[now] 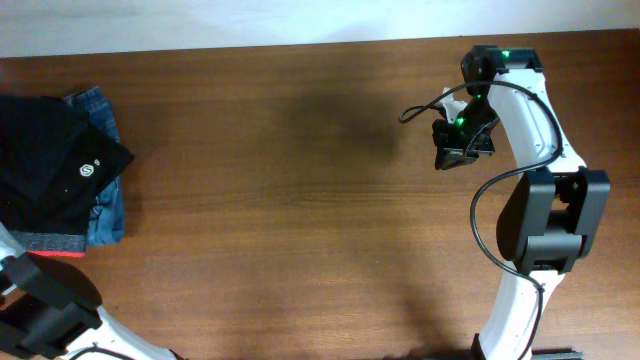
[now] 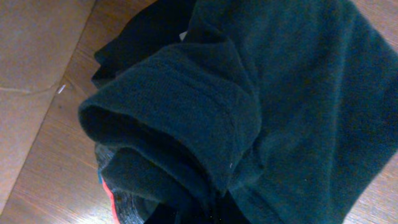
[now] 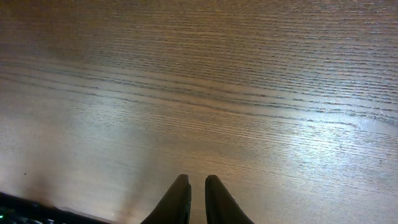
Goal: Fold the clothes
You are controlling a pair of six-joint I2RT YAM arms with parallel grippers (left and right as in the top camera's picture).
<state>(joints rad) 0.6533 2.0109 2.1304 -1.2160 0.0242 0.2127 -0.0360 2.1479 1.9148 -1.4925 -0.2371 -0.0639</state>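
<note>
A pile of clothes lies at the table's far left: a black garment with a small white logo (image 1: 55, 170) on top, blue jeans (image 1: 100, 110) under it, and a grey piece with a red band (image 1: 50, 245) at the front. The black garment (image 2: 249, 106) fills the left wrist view, and the red band (image 2: 107, 194) shows at the lower left. My left gripper (image 2: 208, 214) is hard to make out against the cloth. Its dark fingers look closed, and the folds run in to them. My right gripper (image 1: 455, 155) (image 3: 198, 186) is slightly open and empty above bare wood at the far right.
The wooden table (image 1: 300, 200) stretches between the pile and the right arm. The left arm's base (image 1: 45, 305) stands at the front left corner and the right arm's base (image 1: 545, 230) at the right. The table's left edge (image 2: 37, 155) runs close to the pile.
</note>
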